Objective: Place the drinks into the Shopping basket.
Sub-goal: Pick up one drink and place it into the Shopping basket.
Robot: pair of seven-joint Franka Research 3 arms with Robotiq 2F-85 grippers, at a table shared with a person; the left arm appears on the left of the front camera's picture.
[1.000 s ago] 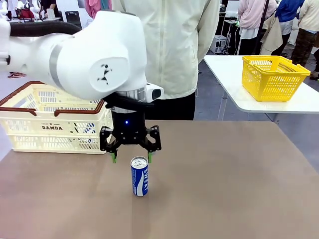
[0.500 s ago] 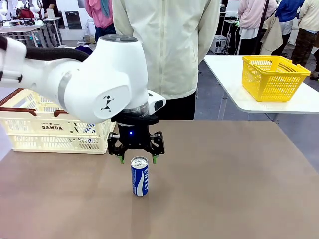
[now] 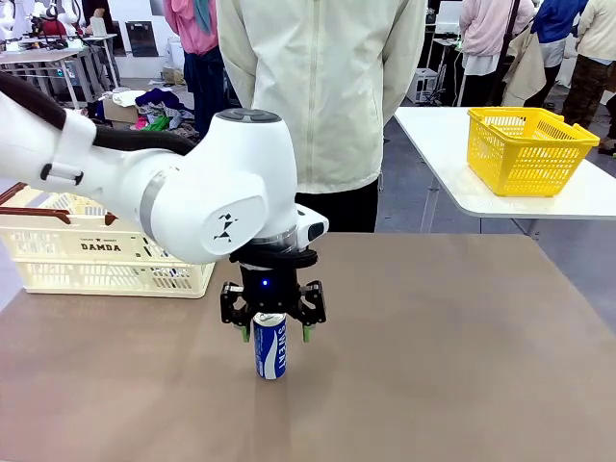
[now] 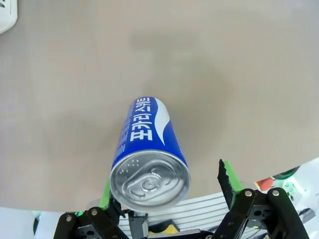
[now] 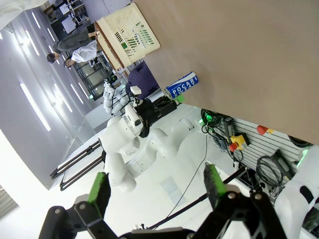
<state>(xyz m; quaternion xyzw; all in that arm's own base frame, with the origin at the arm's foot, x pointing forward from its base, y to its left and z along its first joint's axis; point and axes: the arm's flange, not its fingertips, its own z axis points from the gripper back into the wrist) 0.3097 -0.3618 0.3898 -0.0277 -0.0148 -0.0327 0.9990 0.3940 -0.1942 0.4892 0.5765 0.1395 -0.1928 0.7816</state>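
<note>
A blue drink can (image 3: 270, 352) with white lettering stands upright on the brown table, near the middle. My left gripper (image 3: 273, 333) hangs straight over it, open, its green fingertips (image 3: 245, 334) on either side of the can's upper end. In the left wrist view the can (image 4: 146, 142) rises between the pads (image 4: 227, 180) with its silver top close to the camera; I cannot tell if the pads touch it. The cream Shopping basket (image 3: 58, 252) stands at the table's far left. My right gripper (image 5: 157, 190) is open, holding nothing, far from the can (image 5: 182, 85).
A person in a pale jacket (image 3: 327, 87) stands at the table's far edge, behind the can. A yellow basket (image 3: 527, 147) sits on a separate white table at the back right. Green shapes show through the slots of the Shopping basket (image 5: 128, 31).
My left gripper has come down and slightly to the right, from above and behind the can to straddling its top. The can has not moved.
</note>
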